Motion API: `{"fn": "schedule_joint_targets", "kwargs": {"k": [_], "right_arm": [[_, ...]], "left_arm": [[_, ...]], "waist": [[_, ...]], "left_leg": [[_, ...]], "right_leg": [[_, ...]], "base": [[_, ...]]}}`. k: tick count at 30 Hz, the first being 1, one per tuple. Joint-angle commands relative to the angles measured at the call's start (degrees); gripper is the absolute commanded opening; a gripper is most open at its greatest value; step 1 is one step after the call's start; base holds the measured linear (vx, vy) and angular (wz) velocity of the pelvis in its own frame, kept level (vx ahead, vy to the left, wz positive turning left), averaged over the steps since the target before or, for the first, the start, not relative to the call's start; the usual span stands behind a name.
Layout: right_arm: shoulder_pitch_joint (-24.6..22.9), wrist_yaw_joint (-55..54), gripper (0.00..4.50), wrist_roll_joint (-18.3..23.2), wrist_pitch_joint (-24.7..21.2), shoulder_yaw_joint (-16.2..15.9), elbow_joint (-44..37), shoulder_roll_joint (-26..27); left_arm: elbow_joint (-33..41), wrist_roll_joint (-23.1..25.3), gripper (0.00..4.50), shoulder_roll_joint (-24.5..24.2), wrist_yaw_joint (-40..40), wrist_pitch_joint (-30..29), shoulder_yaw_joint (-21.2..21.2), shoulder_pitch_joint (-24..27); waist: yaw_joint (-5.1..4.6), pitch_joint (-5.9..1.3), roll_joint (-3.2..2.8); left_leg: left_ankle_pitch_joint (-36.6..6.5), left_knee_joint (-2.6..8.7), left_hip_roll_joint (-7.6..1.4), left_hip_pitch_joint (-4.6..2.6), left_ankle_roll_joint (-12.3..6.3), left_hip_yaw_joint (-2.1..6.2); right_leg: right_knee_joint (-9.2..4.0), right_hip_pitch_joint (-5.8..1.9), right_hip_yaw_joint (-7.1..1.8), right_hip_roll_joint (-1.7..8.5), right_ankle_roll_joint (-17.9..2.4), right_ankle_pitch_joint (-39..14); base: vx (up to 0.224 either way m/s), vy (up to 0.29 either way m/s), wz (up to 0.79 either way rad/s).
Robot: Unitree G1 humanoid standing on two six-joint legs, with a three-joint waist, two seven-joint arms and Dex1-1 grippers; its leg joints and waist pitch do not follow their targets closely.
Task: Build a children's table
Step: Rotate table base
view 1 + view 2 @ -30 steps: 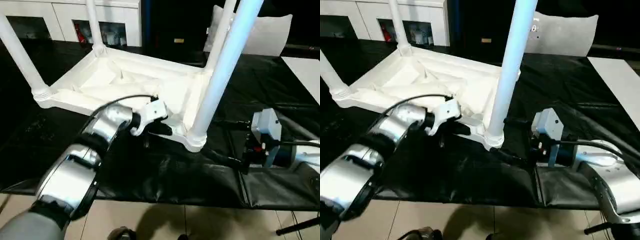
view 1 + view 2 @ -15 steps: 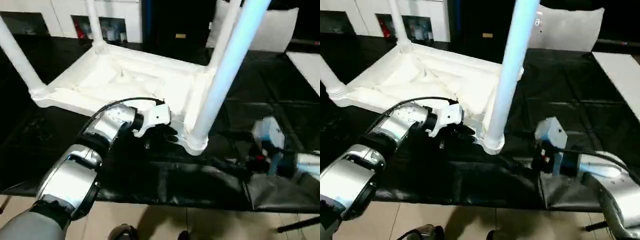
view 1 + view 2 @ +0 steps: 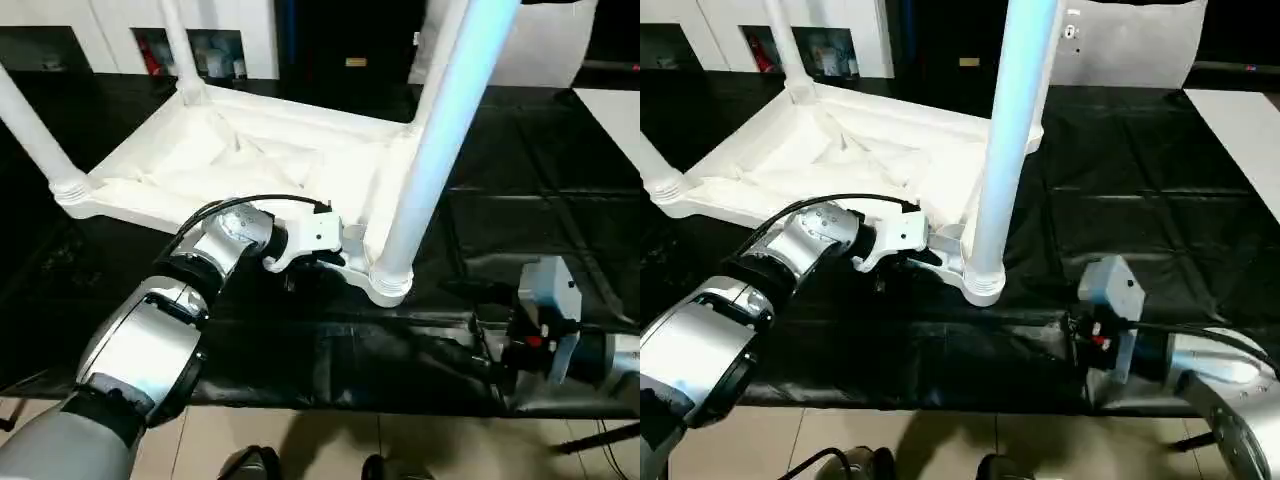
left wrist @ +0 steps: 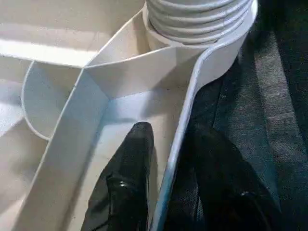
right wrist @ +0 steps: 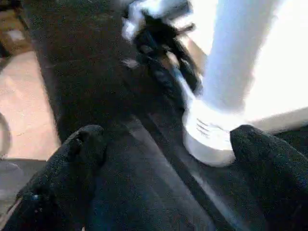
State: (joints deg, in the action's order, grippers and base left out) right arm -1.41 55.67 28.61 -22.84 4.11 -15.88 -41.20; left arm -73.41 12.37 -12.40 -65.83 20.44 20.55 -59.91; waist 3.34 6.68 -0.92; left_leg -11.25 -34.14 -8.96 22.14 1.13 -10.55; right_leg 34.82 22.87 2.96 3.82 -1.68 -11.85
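The children's table (image 3: pixel 250 165) is seen lying upside down on the black-covered desk (image 3: pixel 520 180), its ribbed underside turned up and its legs rising from the round corner sockets. The near leg (image 3: pixel 430 170) is planted in the corner socket (image 3: pixel 388 285) closest to the robot, and its long axis runs steeply upward, leaning slightly toward 1 o'clock in the head views.

The left gripper (image 4: pixel 166 192) is closed over the near rim (image 4: pixel 185 115) of the tabletop: in the left wrist view one black finger (image 4: pixel 130 187) is seen inside the rim on the ribbed side and the other outside against the desk cover, so the rim is pinched between them. From this grip the socket with the near leg lies at about 3 o'clock in the head views, just beside the fingers.

The right gripper (image 5: pixel 163 178) is held low over the desk, well apart from the table, with its fingers (image 5: pixel 72 159) spread wide and nothing between them. From it, the socket and the leg's base (image 5: pixel 211 134) lie at about 10 o'clock in the head views, straight ahead along the fingers in the right wrist view.

The left arm is judged the nearer and is already on the table; the right arm's open fingers are lined up with the foot of the upright leg, so any approach would have to close that gap toward the socket.
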Motion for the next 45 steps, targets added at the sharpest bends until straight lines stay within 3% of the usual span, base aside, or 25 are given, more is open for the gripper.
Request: {"fn": "schedule_joint_targets", "kwargs": {"k": [1,2,6,7,8,9,14,16,20,22,23,24,25,26,27,29,30,31,32,35,37,38,39,43,45], "right_arm": [[0.56,1.13,4.5,-1.1,1.54,-0.47,1.88,0.13],[1.85,1.78,4.5,-1.77,2.78,-1.04,4.73,0.52],[8.77,5.27,4.5,-5.2,9.85,-3.38,20.71,2.1],[9.3,5.59,4.5,-5.46,10.47,-3.49,22.02,2.22],[11.95,7.37,4.5,-6.64,13.91,-3.76,28.9,2.62],[13.96,8.88,4.5,-7.42,16.59,-3.8,34.28,2.85],[19.75,12.77,4.5,-9.51,24.0,-3.65,48.33,3.81],[21.92,13.49,4.5,-10.21,26.79,-3.66,53.05,4.38],[28.14,10.46,4.5,-11.92,33.07,-2.71,64.61,6.87],[28.51,9.18,4.5,-11.93,33.51,-2.19,65.13,7.19],[24.11,3.54,4.5,-9.3,26.19,-0.9,48.95,8.16],[19.61,-1.78,4.5,-6.45,16.88,-0.78,30.1,8.59],[19.61,-1.78,4.5,-6.45,16.88,-0.78,30.1,8.59],[16.75,-5.25,4.5,-4.55,10.82,-0.89,17.58,8.86],[15.95,-9.43,4.5,-3.83,7.06,-0.79,10.47,10.35],[19.47,-16.88,4.5,-6.44,8.22,-0.13,12.68,15.1],[20.35,-18.42,4.5,-7.27,9.22,0.01,14.05,16.05],[20.65,-18.97,4.5,-7.55,9.57,0.06,14.56,16.37],[21.03,-20.68,4.5,-8.07,9.37,0.27,14.73,17.06],[22.08,-23.23,4.5,-8.55,8.1,0.58,14.92,18.52],[21.48,-26.83,4.5,-8.07,2.65,0.76,9.66,19.62],[21.21,-27.2,4.5,-7.96,1.8,0.7,8.73,19.68],[21.12,-27.3,4.5,-7.94,1.54,0.67,8.47,19.69],[20.01,-25.93,4.5,-7.06,1.59,-0.32,7.75,18.91],[16.83,-21.13,4.5,-6.22,-0.02,-2.63,5.28,16.29]], "left_arm": [[-0.68,0.67,1.1,0.29,-0.13,-0.58,-0.55,-1.09],[-0.7,-0.42,1.07,0.33,-2.27,-1.14,-1.42,-1.23],[-0.57,-2.21,0.7,-0.33,-9.54,-3.29,-2.52,-1.81],[-0.6,-2.17,0.7,-0.41,-9.74,-3.48,-2.48,-1.87],[-0.78,-0.8,0.64,-1.01,-9.59,-3.44,-1.31,-2.07],[-0.92,0.44,0.52,-1.49,-8.97,-3.12,-0.31,-2.18],[-1.29,3.62,0.24,-2.66,-5.25,-2.98,1.26,-2.47],[-1.32,4.47,0.09,-3.05,-3.43,-4.03,1.32,-2.49],[-1.09,4.91,0.02,-4.09,-1.58,-6.66,1.46,-1.15],[-1.11,4.33,0.02,-4.02,-1.04,-7.94,0.87,-0.94],[-1.13,1.55,0.02,-3.38,0.17,-11.48,-2.05,-0.55],[-1.04,-0.08,0.02,-2.91,0.99,-13.27,-3.76,-0.41],[-1.04,-0.08,0.02,-2.91,0.99,-13.27,-3.76,-0.41],[-0.96,-1.0,0.02,-2.62,1.48,-14.31,-4.85,-0.31],[-0.51,-2.43,0.02,-2.13,1.79,-15.73,-6.26,0.02],[2.0,-4.42,0.02,-1.15,2.37,-18.2,-8.27,1.66],[2.77,-4.6,0.02,-1.07,2.2,-18.71,-8.41,2.13],[3.07,-4.62,0.02,-1.06,2.12,-18.84,-8.41,2.31],[4.0,-4.68,0.02,-1.05,1.91,-19.23,-8.3,2.82],[6.49,-5.24,0.02,-0.73,1.11,-18.74,-8.33,4.43],[13.21,-4.1,0.02,-1.2,0.21,-15.08,-6.6,9.01],[14.98,-4.02,0.02,-1.49,-1.13,-12.47,-5.94,10.43],[15.65,-4.05,0.02,-1.62,-1.79,-11.34,-5.69,10.98],[22.86,-5.56,0.02,-2.98,-6.85,-9.48,-4.27,15.24],[26.7,-6.2,0.02,-3.74,-6.77,-7.21,-4.1,17.74]], "waist": [[-0.12,-3.27,0.59],[-0.2,-3.38,1.04],[-0.6,-3.84,0.98],[-0.73,-3.96,0.96],[-0.63,-4.11,1.19],[-0.9,-4.34,1.05],[-0.78,-4.57,1.19],[-0.76,-4.58,1.31],[-1.0,-4.6,1.43],[-0.85,-4.36,1.39],[-0.8,-4.53,1.43],[-0.1,-4.54,1.35],[0.13,-4.2,1.4],[-0.58,-4.77,1.46],[-0.45,-4.77,1.62],[-0.75,-4.78,1.43],[-0.9,-4.58,1.24],[-0.61,-4.55,1.11],[-0.32,-4.48,0.97],[-0.04,-4.92,0.9],[0.1,-5.06,0.85],[-0.02,-5.49,1.68],[0.22,-5.39,1.2],[0.63,-5.24,1.37],[1.01,-5.19,1.35]], "left_leg": [[-8.85,4.05,-4.49,-1.07,-6.09,2.06],[-8.23,4.04,-4.51,-1.05,-6.53,2.01],[-4.64,3.64,-4.35,-0.73,-7.99,1.87],[-4.09,3.5,-4.34,-0.76,-8.29,1.83],[-2.8,3.36,-4.44,-0.69,-9.36,1.75],[-2.5,3.12,-4.35,-0.44,-10.05,1.77],[-0.29,2.76,-4.5,-0.2,-12.57,1.63],[-1.36,2.7,-4.5,-0.32,-12.75,1.53],[-4.14,2.84,-4.42,-0.28,-10.13,1.43],[-5.16,3.04,-4.41,-0.49,-9.33,1.27],[-4.95,3.03,-4.46,-0.52,-9.23,1.23],[-3.52,3.35,-4.88,-0.96,-9.86,1.45],[-2.66,3.74,-5.32,-0.76,-10.33,1.88],[-0.75,3.75,-5.41,-0.41,-11.51,2.28],[-1.1,3.62,-5.28,-0.88,-11.33,1.88],[-3.33,3.47,-4.4,-0.76,-9.21,1.38],[-5.55,3.4,-4.05,-1.03,-6.82,1.22],[-6.33,3.35,-4.04,-1.42,-5.73,1.01],[-6.3,3.59,-4.19,-1.35,-4.64,0.97],[-4.58,3.95,-4.69,-1.2,-4.65,1.24],[-2.93,3.98,-5.05,-1.23,-5.66,1.42],[-1.5,3.79,-4.9,-1.11,-6.79,1.17],[-1.16,3.7,-4.81,-1.07,-7.47,1.16],[-3.04,3.72,-4.74,-1.22,-6.09,0.88],[-4.43,3.81,-4.83,-1.47,-5.01,0.8]], "right_leg": [[-4.89,-3.11,-2.96,5.91,-14.77,-6.75],[-4.84,-3.21,-2.98,5.89,-14.74,-6.01],[-3.96,-3.41,-2.81,5.95,-17.22,0.31],[-3.71,-3.42,-2.79,5.91,-17.71,1.62],[-3.37,-3.56,-2.76,5.81,-18.21,4.44],[-3.04,-3.58,-2.52,6.0,-19.06,5.7],[-2.52,-3.94,-2.22,5.82,-19.68,9.66],[-2.78,-3.86,-2.11,5.78,-19.82,7.65],[-3.33,-3.77,-2.04,5.89,-19.59,-1.31],[-3.92,-3.65,-2.09,5.51,-18.59,-4.27],[-3.75,-3.72,-2.13,5.55,-18.66,-3.91],[-3.32,-3.71,-2.27,5.18,-17.72,-1.15],[-3.1,-3.93,-2.46,5.27,-16.55,0.97],[-2.26,-4.13,-2.2,5.68,-16.56,4.11],[-2.68,-3.65,-2.41,5.59,-15.78,3.41],[-3.61,-3.14,-2.41,6.01,-15.65,-3.37],[-4.62,-2.75,-2.59,6.09,-15.81,-9.88],[-5.06,-2.57,-2.79,5.97,-15.57,-12.09],[-5.0,-2.63,-2.95,5.6,-15.25,-12.62],[-3.82,-2.86,-2.85,5.31,-15.74,-5.11],[-3.21,-3.15,-2.95,5.51,-16.46,-0.06],[-2.82,-3.35,-2.93,5.45,-16.54,2.8],[-2.82,-3.24,-2.97,5.71,-16.27,2.87],[-3.43,-3.08,-3.11,5.85,-14.87,-2.38],[-3.66,-2.87,-3.13,5.64,-13.75,-5.18]], "base": [[0.0,0.0,0.0],[0.0,0.0,0.0],[0.0,0.0,0.0],[0.0,0.0,0.0],[0.0,0.0,0.0],[0.0,0.0,0.0],[0.0,0.0,0.0],[0.0,0.0,0.0],[0.0,0.0,0.0],[0.0,0.0,0.0],[0.0,0.0,0.0],[0.0,0.0,0.0],[0.0,0.0,0.0],[0.0,0.0,0.0],[0.0,0.0,0.0],[0.0,0.0,0.0],[0.0,0.0,0.0],[0.0,0.0,0.0],[0.0,0.0,0.0],[0.0,0.0,0.0],[0.0,0.0,0.0],[0.0,0.0,0.0],[0.0,0.0,0.0],[0.0,0.0,0.0],[0.0,0.0,0.0]]}}
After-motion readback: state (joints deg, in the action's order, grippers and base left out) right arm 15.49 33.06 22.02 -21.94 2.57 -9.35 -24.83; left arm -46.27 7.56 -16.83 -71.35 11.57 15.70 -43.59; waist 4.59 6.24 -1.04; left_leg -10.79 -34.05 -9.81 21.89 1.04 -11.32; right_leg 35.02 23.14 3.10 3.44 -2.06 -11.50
